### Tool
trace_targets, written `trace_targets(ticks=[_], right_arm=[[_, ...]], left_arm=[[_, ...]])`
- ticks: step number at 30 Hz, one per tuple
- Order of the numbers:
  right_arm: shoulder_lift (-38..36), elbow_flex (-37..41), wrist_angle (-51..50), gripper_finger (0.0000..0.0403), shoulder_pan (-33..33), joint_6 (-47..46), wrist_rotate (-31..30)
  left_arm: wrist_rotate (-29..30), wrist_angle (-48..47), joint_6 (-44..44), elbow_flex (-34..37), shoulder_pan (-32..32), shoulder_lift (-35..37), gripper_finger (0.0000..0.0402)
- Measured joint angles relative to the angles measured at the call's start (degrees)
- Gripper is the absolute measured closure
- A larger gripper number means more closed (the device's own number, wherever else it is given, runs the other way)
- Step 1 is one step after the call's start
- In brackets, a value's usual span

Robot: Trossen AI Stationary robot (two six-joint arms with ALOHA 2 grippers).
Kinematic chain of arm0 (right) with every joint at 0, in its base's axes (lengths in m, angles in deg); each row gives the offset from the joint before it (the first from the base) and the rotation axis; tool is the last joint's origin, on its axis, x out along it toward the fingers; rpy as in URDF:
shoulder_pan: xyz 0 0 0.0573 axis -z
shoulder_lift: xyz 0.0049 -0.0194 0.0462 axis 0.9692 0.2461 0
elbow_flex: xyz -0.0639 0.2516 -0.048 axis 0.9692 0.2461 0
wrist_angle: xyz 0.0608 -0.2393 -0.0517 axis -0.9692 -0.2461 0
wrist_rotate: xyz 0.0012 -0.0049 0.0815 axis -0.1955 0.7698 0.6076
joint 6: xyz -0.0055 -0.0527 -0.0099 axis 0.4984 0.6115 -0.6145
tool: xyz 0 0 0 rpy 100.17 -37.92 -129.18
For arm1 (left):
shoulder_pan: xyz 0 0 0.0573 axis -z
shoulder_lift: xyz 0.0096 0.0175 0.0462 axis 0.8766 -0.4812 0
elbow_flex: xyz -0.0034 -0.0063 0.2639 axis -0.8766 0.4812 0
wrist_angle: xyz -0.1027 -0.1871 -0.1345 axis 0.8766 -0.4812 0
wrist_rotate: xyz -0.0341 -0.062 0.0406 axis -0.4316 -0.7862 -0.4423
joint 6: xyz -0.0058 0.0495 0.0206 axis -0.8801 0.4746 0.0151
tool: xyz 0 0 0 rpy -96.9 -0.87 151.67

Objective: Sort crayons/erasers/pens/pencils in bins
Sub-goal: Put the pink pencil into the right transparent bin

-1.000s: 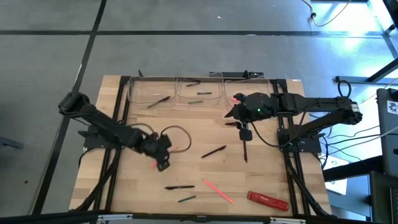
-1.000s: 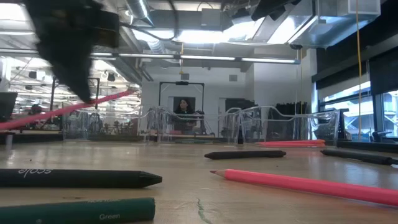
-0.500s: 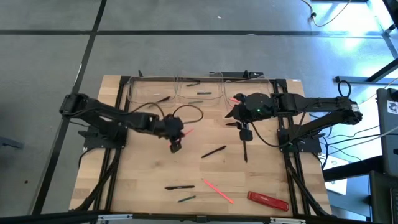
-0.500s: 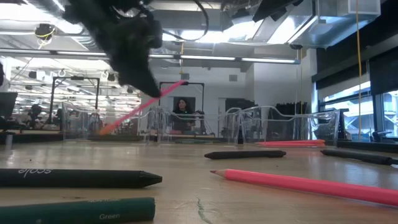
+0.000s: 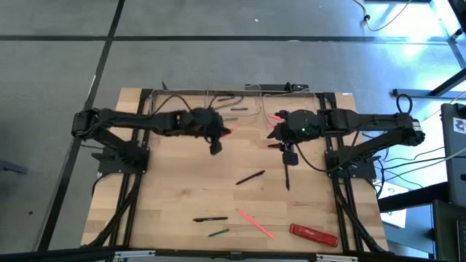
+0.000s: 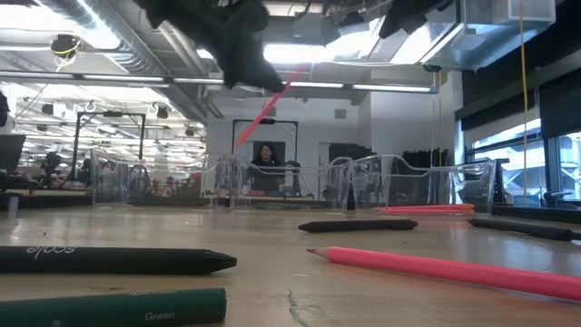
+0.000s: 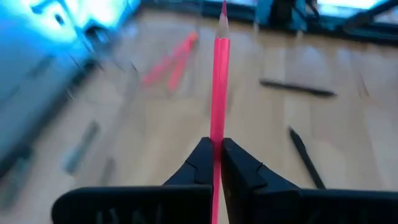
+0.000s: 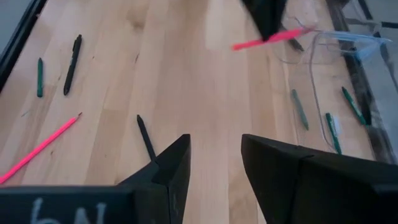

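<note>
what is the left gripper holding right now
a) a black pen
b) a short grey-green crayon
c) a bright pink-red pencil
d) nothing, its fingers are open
c) The left gripper is shut on a thin bright pink-red pencil, which sticks out past its dark fingers in the left wrist view; the high view shows it raised near the clear plastic bins at the table's far edge.

Mid table point(image 5: 218, 193): bare wood, room for me to pass.
Far edge: bins point(image 5: 231, 105) block.
Right: my right gripper point(image 5: 275, 133) near the bins.
</note>
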Motion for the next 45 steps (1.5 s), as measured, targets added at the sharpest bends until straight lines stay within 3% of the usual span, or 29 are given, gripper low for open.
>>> trace_targets(ticks=[8,19,25,28,34,45], right_arm=[[-2.70,-0.01,-3.09,0.0257,0.00,-4.35,-6.05],[-1.07,-0.02,-1.38,0.0257,0.16,-6.23,-12.78],[-0.43,-0.02,4.18,0.0257,3.08,-15.59,-18.64],[-0.43,-0.02,9.29,0.0257,5.15,-19.87,-17.85],[-0.19,-0.02,15.33,0.0257,6.75,-14.52,-9.70],[0.35,-0.02,18.59,0.0257,6.82,-9.71,-9.47]], left_arm=[[0.02,-0.28,7.61,-8.49,-4.23,-3.84,0.0397],[-3.16,-0.10,14.34,-17.95,-3.04,-8.64,0.0397],[-3.07,-0.31,14.40,-20.32,-2.15,-8.56,0.0400],[-2.99,-0.54,14.40,-20.40,-2.08,-8.55,0.0398],[-2.99,-0.52,14.24,-20.38,-2.08,-8.55,0.0397],[-2.97,-0.35,14.24,-20.36,-2.08,-8.55,0.0394]])
